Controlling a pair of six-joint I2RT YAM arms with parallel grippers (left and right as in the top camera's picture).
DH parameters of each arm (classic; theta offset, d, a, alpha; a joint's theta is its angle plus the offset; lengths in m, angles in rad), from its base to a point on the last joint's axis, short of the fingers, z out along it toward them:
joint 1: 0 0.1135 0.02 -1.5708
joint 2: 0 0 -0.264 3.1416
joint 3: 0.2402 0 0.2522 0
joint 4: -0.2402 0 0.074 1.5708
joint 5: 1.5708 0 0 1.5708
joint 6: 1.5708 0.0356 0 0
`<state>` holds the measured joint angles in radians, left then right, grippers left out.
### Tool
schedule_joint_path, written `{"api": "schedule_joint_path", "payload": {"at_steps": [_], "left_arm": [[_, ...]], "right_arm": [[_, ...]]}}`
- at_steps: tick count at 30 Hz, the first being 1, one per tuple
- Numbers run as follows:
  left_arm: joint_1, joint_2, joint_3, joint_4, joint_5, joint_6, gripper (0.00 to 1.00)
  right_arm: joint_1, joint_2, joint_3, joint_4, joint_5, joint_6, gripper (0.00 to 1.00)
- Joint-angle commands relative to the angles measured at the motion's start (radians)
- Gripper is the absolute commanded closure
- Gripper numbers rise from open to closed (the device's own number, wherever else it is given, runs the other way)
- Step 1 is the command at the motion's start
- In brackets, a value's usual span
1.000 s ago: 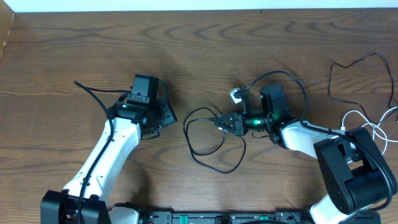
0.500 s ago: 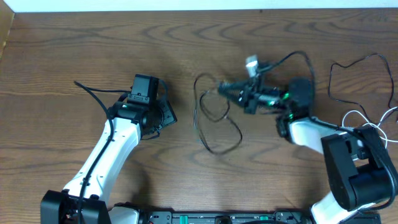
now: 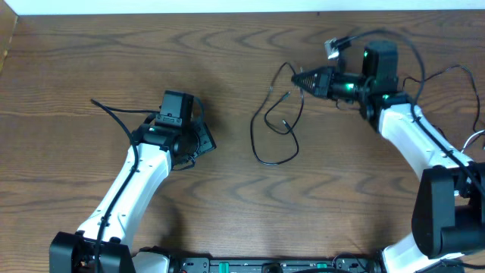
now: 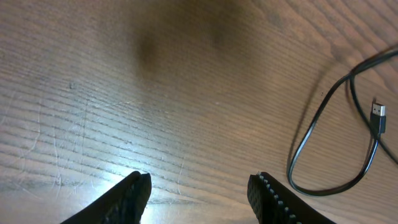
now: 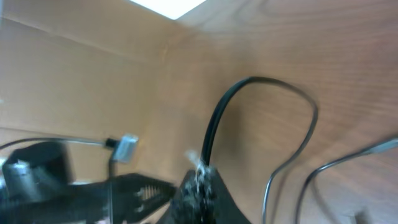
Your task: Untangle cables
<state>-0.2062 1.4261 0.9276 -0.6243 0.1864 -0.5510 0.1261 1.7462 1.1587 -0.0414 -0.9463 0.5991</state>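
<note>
The thin black cable (image 3: pixel 264 159) hangs in loose loops from my right gripper (image 3: pixel 299 76) down to the table's middle. The right gripper is shut on it and held above the table; in the right wrist view the cable (image 5: pixel 214 124) rises from the closed jaws (image 5: pixel 202 180). A small silver camera (image 3: pixel 332 47) sticks up beside the right wrist. My left gripper (image 3: pixel 203 141) is open and empty, left of the loops. In the left wrist view the jaws (image 4: pixel 199 190) are apart, with the cable loop (image 4: pixel 311 138) and a plug end (image 4: pixel 378 111) at the right. A bit of white cable (image 3: pixel 477 137) shows at the right edge.
Another thin black cord (image 3: pixel 432 76) lies on the table at the far right, behind the right arm. The wooden table (image 3: pixel 114 61) has a pale wall along its back edge. The left arm's thick black cord (image 3: pixel 114 115) trails to the left.
My right gripper has lifted and carried the black cable up and to the back right. The loops have been dragged right and stretched out. The left arm has not moved.
</note>
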Motion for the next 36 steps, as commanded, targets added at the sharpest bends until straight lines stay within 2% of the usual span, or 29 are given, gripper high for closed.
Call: {"api": "schedule_joint_path", "payload": {"at_steps": [1,3,6,11,13,14,19,27,28,30,31,32,34,36], "left_arm": [[0.003,0.003,0.008,-0.002,0.007,-0.009,0.45],[0.003,0.003,0.008,0.002,0.007,-0.009,0.45],[0.003,0.003,0.008,0.006,0.007,-0.009,0.45],[0.003,0.003,0.008,0.004,0.007,-0.008,0.45],[0.003,0.003,0.008,0.004,0.007,-0.008,0.45],[0.003,0.003,0.008,0.004,0.007,-0.008,0.45],[0.003,0.003,0.008,0.005,0.007,-0.009,0.45],[0.003,0.003,0.008,0.004,0.008,-0.009,0.44],[0.003,0.003,0.008,0.004,0.008,-0.009,0.44],[0.003,0.003,0.008,0.005,0.008,-0.009,0.44],[0.003,0.003,0.008,0.008,0.008,-0.008,0.4],[0.002,0.003,0.008,0.013,0.012,-0.008,0.39],[-0.003,0.003,0.008,0.036,0.037,-0.008,0.36],[-0.009,0.003,0.008,0.073,0.071,0.007,0.35]], "right_arm": [[-0.005,-0.04,0.193,-0.325,0.274,-0.336,0.99],[-0.004,-0.04,0.34,-0.578,0.522,-0.478,0.99],[-0.011,-0.04,0.496,-0.757,0.787,-0.563,0.99],[-0.065,-0.04,0.684,-0.884,1.043,-0.597,0.99],[-0.132,-0.04,0.814,-0.934,1.278,-0.597,0.99],[-0.152,-0.041,0.842,-0.942,1.334,-0.596,0.99],[-0.264,-0.04,0.887,-0.947,1.513,-0.543,0.99],[-0.446,-0.034,0.797,-0.947,1.493,-0.461,0.99],[-0.467,-0.034,0.782,-0.946,1.449,-0.461,0.81],[-0.488,-0.034,0.769,-0.945,1.324,-0.461,0.34],[-0.497,-0.034,0.763,-0.943,1.199,-0.462,0.17],[-0.502,-0.034,0.761,-0.943,1.088,-0.462,0.11],[-0.502,-0.033,0.761,-0.943,0.809,-0.462,0.05],[-0.496,-0.033,0.761,-0.943,0.596,-0.469,0.04]]}}
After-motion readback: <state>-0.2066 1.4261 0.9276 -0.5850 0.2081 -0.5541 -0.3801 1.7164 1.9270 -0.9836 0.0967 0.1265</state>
